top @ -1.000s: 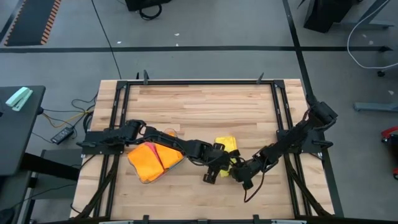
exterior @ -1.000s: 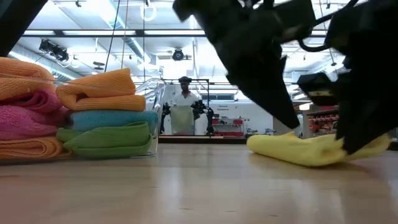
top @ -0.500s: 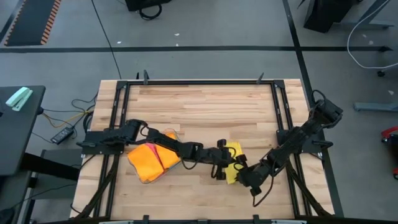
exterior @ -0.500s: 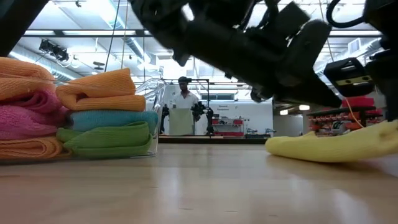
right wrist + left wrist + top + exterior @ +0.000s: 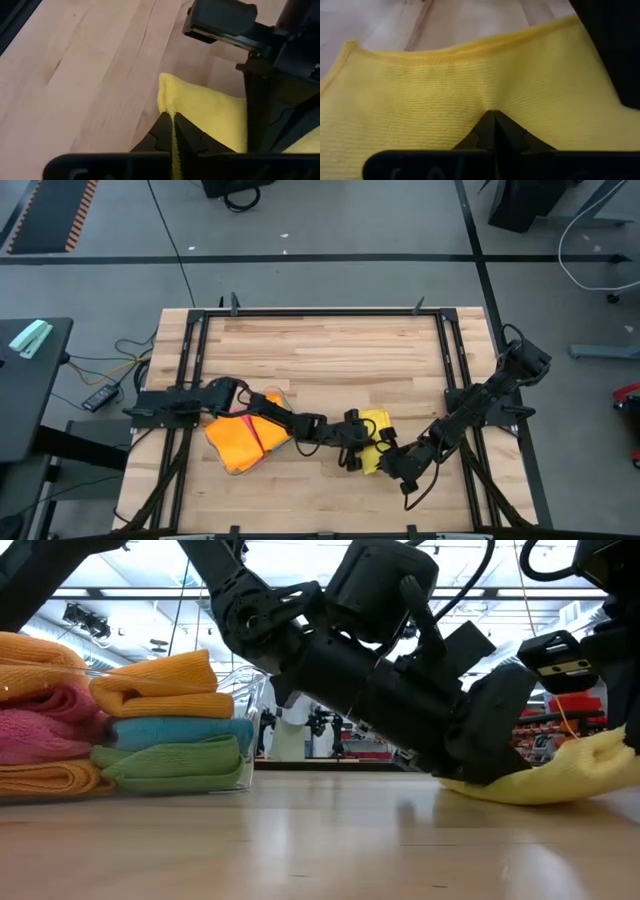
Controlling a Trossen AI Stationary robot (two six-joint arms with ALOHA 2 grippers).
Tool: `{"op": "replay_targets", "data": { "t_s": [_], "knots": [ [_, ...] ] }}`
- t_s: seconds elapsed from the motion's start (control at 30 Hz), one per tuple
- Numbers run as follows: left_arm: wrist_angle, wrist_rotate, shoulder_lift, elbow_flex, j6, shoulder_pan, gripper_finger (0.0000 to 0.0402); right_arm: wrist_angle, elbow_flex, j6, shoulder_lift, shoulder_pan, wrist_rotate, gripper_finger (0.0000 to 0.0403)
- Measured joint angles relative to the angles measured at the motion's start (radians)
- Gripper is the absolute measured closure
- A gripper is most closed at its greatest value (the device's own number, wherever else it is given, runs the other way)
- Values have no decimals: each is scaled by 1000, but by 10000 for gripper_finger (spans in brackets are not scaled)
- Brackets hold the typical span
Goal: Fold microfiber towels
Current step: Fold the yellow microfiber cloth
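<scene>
A yellow microfiber towel lies bunched on the wooden table, right of centre. My left gripper reaches across from the left, and its shut tips rest on the towel's top face. My right gripper comes in from the right and is shut on the towel's near end. That end is raised in the low view, while the rest of the towel lies on the table. Folded orange, pink, blue and green towels are stacked in a clear tray at the left. My left gripper presses its shut fingertips on the middle of the towel's top face, slanting down from the table's left. The cloth dips a little at the tips, and no cloth shows between the fingers. My right gripper pinches the towel's hemmed edge close to a corner, between its two fingers, slanting down from the right. A thin yellow strip runs back between the fingers. The held end is lifted, and the rest lies on the table.
The clear tray holding the folded stack stands under my left arm, near the table's left side. A black frame runs around the table. Bare wood spans the far half. A person stands far off in the room.
My left gripper has come down and tipped flatter, and its tips now rest on the yellow towel. My right gripper has drawn the towel's held end a little toward the table's near right and up. That end now stands raised while the rest stays on the table.
</scene>
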Motion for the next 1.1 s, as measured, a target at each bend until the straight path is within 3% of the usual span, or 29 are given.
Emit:
{"op": "replay_targets", "data": {
  "t_s": [0.27, 0.4, 0.6, 0.73, 0.93, 1.1],
  "knots": [
    [-18, 2, -20, -4, 76, -21, 381, -117, 69, 5, -14, 0, -1, 394],
    [-129, 5, -68, -5, 72, -15, 394, -187, 104, 4, -46, 0, 7, 393],
    [-224, 4, -117, -4, 75, -6, 381, -188, 107, 7, -77, 0, 3, 393],
    [-273, 61, -118, -4, 45, -6, 377, -189, 107, 35, -79, 0, -13, 393],
    [-269, 75, -118, -4, 69, -13, 395, -187, 107, 62, -78, -4, -24, 393],
    [-273, 70, -111, -4, 77, -12, 381, -187, 106, 34, -75, -37, 7, 393]
  ]
}}
